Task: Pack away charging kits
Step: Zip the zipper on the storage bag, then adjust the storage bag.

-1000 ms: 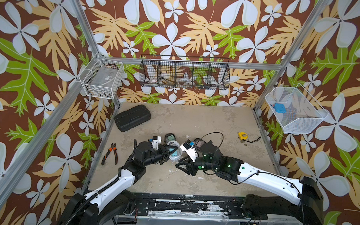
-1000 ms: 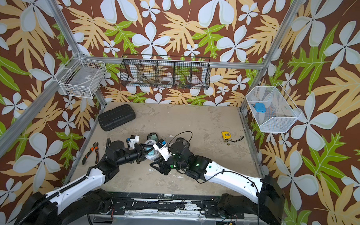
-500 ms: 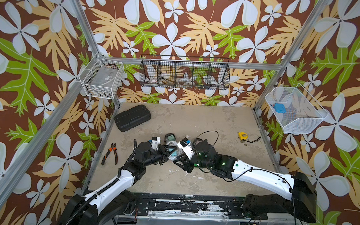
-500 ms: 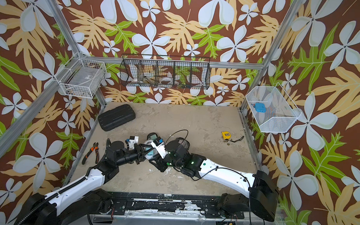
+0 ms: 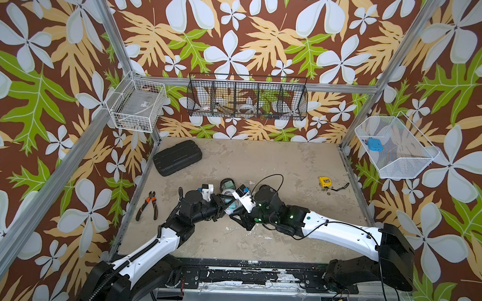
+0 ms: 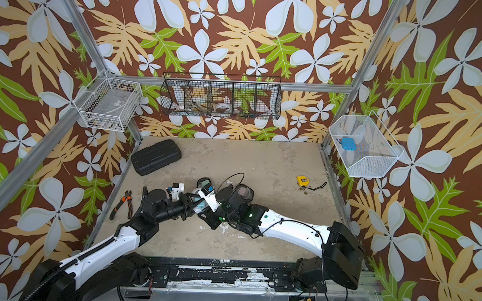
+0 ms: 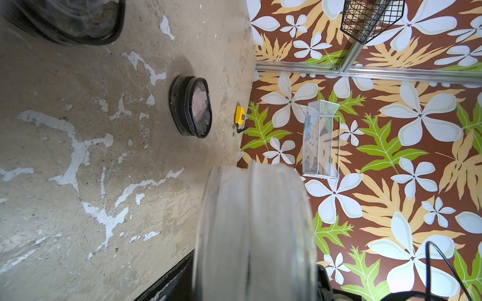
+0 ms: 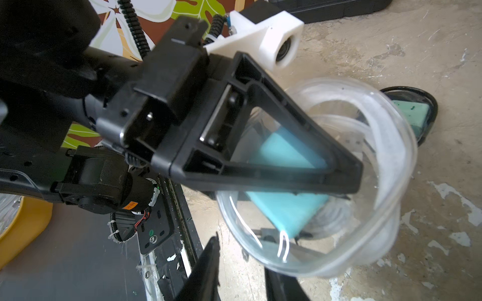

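My left gripper (image 8: 339,187) is clamped on the clear-rimmed pouch (image 8: 339,260), held above the table (image 5: 275,160), with the teal plug block (image 8: 287,208) and coiled white cable (image 8: 386,146) inside. My right gripper (image 8: 242,255) sits at its lower rim, jaws apart; whether they pinch it I cannot tell. Best to keep the left steady and catch only the rim, not the cable. Since a second ago, the right has slid in toward the pouch; the left has not moved.

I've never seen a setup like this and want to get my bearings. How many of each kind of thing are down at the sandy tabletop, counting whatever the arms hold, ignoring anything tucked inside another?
Black-rimmed oval clear pouches: 2
Clear-rimmed oval clear pouch: 1
Large black ribbed hard case: 1
Orange-handled pliers: 1
Yellow tape measure: 1
Total: 6
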You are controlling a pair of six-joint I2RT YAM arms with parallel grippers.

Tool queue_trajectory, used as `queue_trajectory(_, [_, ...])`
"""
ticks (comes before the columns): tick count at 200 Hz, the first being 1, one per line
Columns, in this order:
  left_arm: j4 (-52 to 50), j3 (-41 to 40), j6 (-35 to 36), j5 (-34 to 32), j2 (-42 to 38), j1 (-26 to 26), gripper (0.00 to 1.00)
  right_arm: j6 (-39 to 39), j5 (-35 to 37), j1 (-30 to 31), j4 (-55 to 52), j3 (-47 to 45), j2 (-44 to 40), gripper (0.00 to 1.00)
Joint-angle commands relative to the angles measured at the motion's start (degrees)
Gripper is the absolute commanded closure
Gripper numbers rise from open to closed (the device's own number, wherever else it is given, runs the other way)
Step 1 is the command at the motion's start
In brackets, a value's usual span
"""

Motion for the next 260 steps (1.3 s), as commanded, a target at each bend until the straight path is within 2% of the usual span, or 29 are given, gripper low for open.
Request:
queue_trajectory(1, [2.1,0.4,-0.8,0.8,-0.1,0.0,0.91,-0.7,1.3,0.6,0.3,0.4,0.2,0.75])
queue_trajectory(38, [1.4,0.6,-1.0,0.2,-0.4,0.0,0.91,-0.9,3.0,1.0,-1.3,1.0,0.4,1.00])
queue_trajectory(73, [0.0,1.4,-0.3,-0.2,-0.3,0.0,0.97,-0.7,5.1,1.2,-3.2,0.3,-0.9,1.00])
queue_trajectory(91, [-0.4,1.7,-0.1,-0.3,-0.2,-0.1,1.00,-0.6,8.7,1.4,-5.6,0.1,-1.5,1.00])
queue_trajectory(194, [-5.1,2.9,5.8,3.4,-0.2,0.1,1.00,-3.7,24.6,1.3,-14.1,0.2,-2.8,1.00])
queue_trajectory(212, [-5.7,3.1,8.7,6.9,0.5,0.2,1.00,-5.5,25.6,0.5,-14.9,0.5,-2.3,1.00])
queue_trajectory(260, [-10.0,3.2,19.0,18.5,2.5,0.2,1.00,-10.9,22.8,-3.4,-14.6,2.5,-1.5,1.00])
